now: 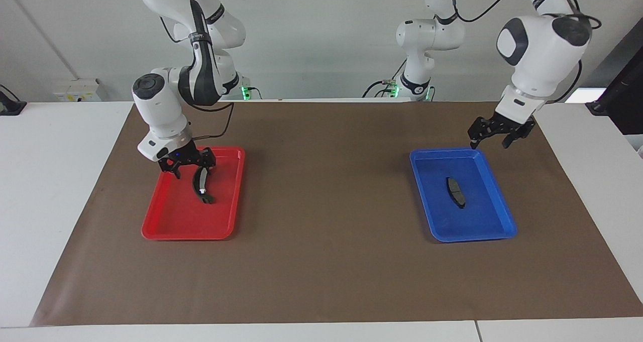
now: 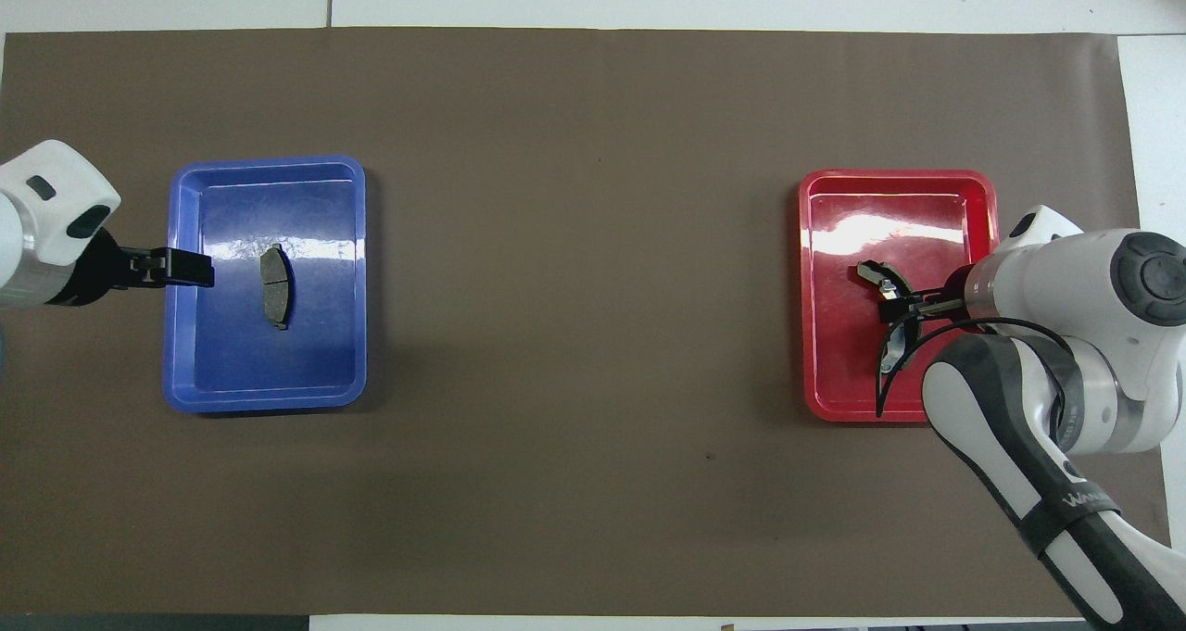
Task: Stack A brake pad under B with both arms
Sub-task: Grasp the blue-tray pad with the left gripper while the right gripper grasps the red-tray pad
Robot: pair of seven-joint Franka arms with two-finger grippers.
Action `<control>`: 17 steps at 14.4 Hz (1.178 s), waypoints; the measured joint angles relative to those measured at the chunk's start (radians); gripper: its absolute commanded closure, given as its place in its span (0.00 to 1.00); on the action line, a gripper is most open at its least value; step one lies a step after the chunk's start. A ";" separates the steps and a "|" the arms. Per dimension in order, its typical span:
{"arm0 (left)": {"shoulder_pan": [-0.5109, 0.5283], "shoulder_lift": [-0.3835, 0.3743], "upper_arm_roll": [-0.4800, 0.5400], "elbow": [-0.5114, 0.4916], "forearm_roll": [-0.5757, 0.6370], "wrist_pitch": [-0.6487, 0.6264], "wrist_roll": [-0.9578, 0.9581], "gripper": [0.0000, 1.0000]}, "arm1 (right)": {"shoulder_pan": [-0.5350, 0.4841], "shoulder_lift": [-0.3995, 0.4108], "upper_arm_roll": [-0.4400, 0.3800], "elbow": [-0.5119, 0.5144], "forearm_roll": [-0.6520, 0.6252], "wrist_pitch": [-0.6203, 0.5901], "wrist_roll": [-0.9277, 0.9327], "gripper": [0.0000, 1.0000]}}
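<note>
The A brake pad (image 1: 455,191) (image 2: 274,286), a short plain dark grey pad, lies flat in the middle of the blue tray (image 1: 474,237) (image 2: 269,163). B (image 1: 202,186) (image 2: 873,272), the long black crescent with a silver spot, lies in the red tray (image 1: 191,235) (image 2: 899,177). My right gripper (image 1: 191,171) (image 2: 903,309) is open and low over the red tray, with B's end nearer the robots by one finger. I cannot tell if it touches. My left gripper (image 1: 491,143) (image 2: 190,268) is open, empty and raised over the blue tray's rim.
Both trays sit on a brown mat (image 1: 321,261) (image 2: 574,334) that covers the white table, the red tray toward the right arm's end and the blue tray toward the left arm's end. Bare mat lies between them.
</note>
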 measured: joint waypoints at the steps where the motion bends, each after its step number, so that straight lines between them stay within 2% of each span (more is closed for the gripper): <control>1: -0.004 0.015 0.000 -0.040 0.000 0.059 0.000 0.03 | -0.004 0.002 0.000 -0.013 0.000 0.023 -0.005 0.01; 7: -0.023 0.180 -0.001 -0.117 0.000 0.318 0.000 0.05 | -0.005 0.037 0.000 -0.048 0.000 0.084 -0.007 0.01; 10: -0.023 0.216 -0.001 -0.149 0.000 0.395 -0.001 0.10 | -0.005 0.058 0.000 -0.054 0.000 0.098 -0.027 0.04; 11: -0.023 0.218 -0.001 -0.152 0.000 0.397 -0.001 0.15 | -0.005 0.065 0.000 -0.057 0.000 0.100 -0.030 0.05; 13: -0.023 0.221 -0.001 -0.160 0.000 0.399 -0.005 0.25 | -0.005 0.079 0.000 -0.059 0.000 0.108 -0.030 0.14; 15: -0.023 0.226 -0.001 -0.167 0.000 0.412 -0.024 0.35 | -0.005 0.082 0.000 -0.059 0.000 0.109 -0.031 0.28; 16: -0.023 0.230 -0.001 -0.167 0.000 0.418 -0.039 0.47 | -0.005 0.082 0.000 -0.058 0.000 0.109 -0.032 0.39; 17: -0.023 0.232 -0.001 -0.168 0.000 0.425 -0.056 0.63 | -0.006 0.082 0.000 -0.058 0.000 0.109 -0.033 0.58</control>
